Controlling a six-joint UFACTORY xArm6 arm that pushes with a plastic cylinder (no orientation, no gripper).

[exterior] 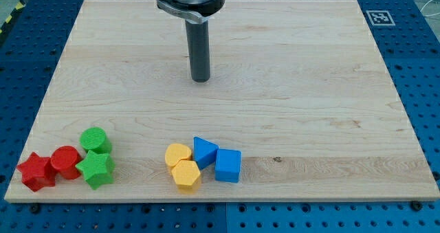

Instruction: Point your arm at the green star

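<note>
The green star (95, 169) lies near the view's bottom left on the wooden board (309, 89). It touches a green cylinder (95, 139) above it and a red cylinder (66, 161) to its left. My tip (200, 79) stands on the board in the upper middle, far up and to the right of the green star, touching no block.
A red star (36, 172) lies at the far bottom left beside the red cylinder. In the bottom middle two yellow blocks (182, 165) touch a blue triangle-like block (204, 151) and a blue cube (228, 165). A fiducial marker (379, 17) sits at the top right corner.
</note>
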